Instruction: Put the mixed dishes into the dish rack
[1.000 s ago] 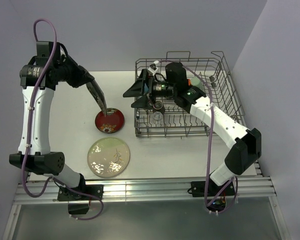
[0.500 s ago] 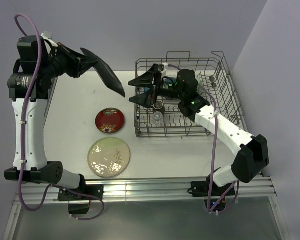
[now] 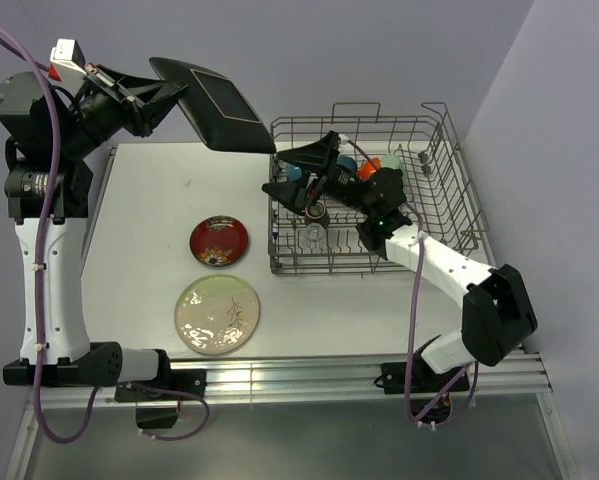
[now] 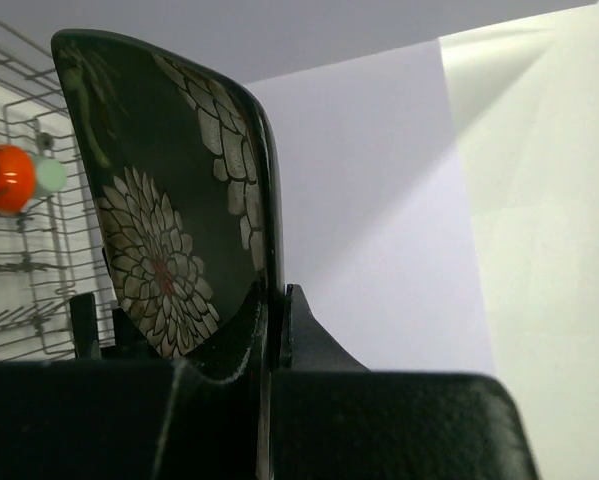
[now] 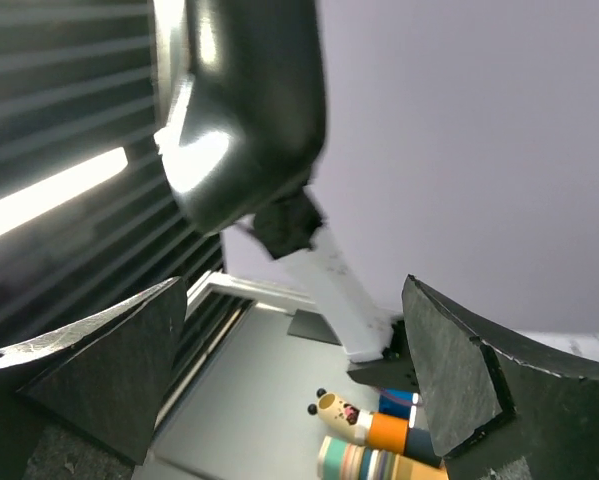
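Note:
My left gripper (image 3: 174,95) is shut on a black square plate (image 3: 222,104) and holds it high above the table's back, left of the dish rack (image 3: 434,190). In the left wrist view the fingers (image 4: 276,310) pinch the plate's edge; its flower-patterned face (image 4: 164,240) is upright. My right gripper (image 3: 301,176) is open and empty over the rack's left side, also empty in the right wrist view (image 5: 294,290). The rack holds an orange bowl (image 3: 367,171), a pale green cup (image 3: 390,161), a clear glass (image 3: 312,236) and a small brown mug (image 3: 317,210). A red saucer (image 3: 219,241) and a cream round plate (image 3: 217,315) lie on the table.
The white table (image 3: 149,200) ends at a metal rail along the near edge. Pale lavender walls stand behind and to the right of the rack. A blue dish (image 3: 295,172) sits in the rack under my right gripper.
My left arm has lifted the black plate higher, tilting it upward. My right gripper stayed open over the rack, tilting upward.

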